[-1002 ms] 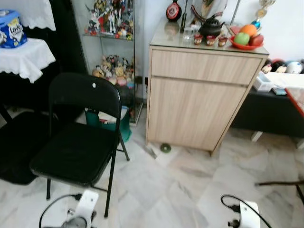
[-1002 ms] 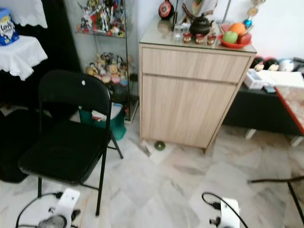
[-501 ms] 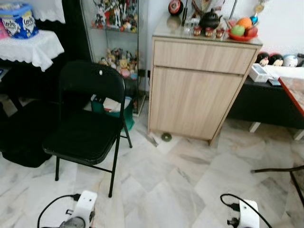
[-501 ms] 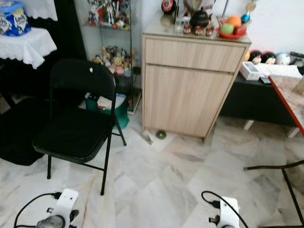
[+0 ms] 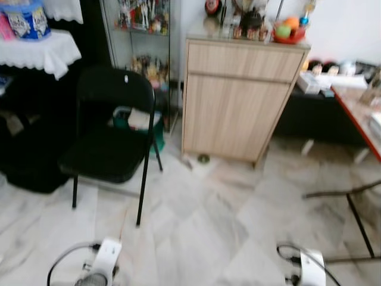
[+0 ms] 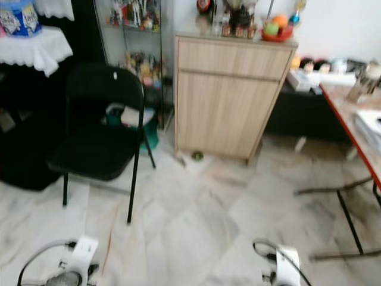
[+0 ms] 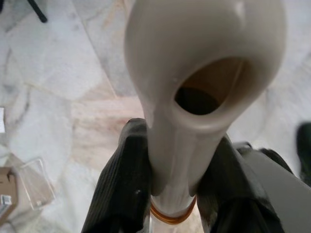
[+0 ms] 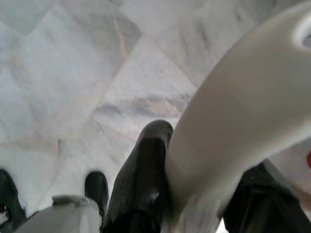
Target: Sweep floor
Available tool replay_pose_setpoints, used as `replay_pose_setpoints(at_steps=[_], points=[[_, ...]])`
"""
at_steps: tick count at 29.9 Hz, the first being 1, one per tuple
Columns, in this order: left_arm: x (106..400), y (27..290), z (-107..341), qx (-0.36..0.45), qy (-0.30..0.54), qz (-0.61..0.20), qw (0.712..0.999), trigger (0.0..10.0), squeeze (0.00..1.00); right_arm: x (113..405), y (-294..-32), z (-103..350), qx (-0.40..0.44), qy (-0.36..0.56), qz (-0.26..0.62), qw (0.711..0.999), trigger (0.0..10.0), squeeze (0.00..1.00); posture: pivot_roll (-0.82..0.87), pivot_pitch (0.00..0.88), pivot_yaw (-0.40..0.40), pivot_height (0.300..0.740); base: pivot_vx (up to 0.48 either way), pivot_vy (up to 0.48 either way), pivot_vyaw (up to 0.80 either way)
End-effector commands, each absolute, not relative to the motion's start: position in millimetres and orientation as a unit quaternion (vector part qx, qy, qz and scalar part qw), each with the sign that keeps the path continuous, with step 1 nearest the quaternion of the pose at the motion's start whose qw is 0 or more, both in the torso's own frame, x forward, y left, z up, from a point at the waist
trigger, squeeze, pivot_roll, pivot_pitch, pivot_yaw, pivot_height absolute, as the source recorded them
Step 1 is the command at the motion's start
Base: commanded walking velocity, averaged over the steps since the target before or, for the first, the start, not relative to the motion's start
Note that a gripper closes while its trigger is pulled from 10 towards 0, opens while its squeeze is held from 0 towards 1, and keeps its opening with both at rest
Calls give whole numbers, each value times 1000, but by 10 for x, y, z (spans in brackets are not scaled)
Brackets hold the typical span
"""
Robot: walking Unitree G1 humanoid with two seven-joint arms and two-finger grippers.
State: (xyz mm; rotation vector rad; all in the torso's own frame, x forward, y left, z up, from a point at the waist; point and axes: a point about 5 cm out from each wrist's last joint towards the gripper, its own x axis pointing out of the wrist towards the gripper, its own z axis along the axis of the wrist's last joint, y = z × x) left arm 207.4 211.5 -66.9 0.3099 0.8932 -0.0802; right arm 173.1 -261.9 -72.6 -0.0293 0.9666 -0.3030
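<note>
Cream plastic handle, smooth, hollow-ended, orange ring at base: centre of left wrist view, clamped between ribbed black fingers of left gripper. Second cream handle: pinched by right gripper. Marble floor, grey-veined. Black folding chair, left. Wood-grain cabinet, centre; red bowl of fruit on top. Blue tub, upper left, label unreadable.

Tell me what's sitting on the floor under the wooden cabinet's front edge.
At the foot of the light wooden cabinet a small round dark-green object lies on the marble floor, on a pale scrap. The blur hides what it is; anything further beneath the cabinet is covered.
</note>
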Motion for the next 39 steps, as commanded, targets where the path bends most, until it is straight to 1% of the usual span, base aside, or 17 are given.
replay_pose_setpoints(at_steps=[1,4,7,30,33,39], points=[[1688,2360,-808,13,462,61,885,10000,0,1889,-1876,-817,71,455,-46,886,10000,0,4,35,-109,740,-315,0,0],[1687,2375,-804,16,462,60,884,10000,0,1879,-1896,-819,70,456,-46,886,10000,0,6,32,-109,740,-262,0,0],[1687,2388,-802,24,465,59,883,10000,0,1872,-1909,-820,70,456,-45,886,10000,0,6,32,-109,740,0,0,0],[1735,2378,-780,15,454,59,889,10000,0,1867,-1938,-817,57,456,-42,887,10000,0,5,46,-110,740,0,0,0],[1737,2374,-780,15,453,59,889,10000,0,1867,-1908,-821,56,456,-41,887,10000,0,6,48,-112,740,0,0,473],[1729,2358,-788,14,455,59,889,10000,0,1853,-1821,-840,53,459,-36,886,10000,0,6,50,-113,740,0,0,800]])
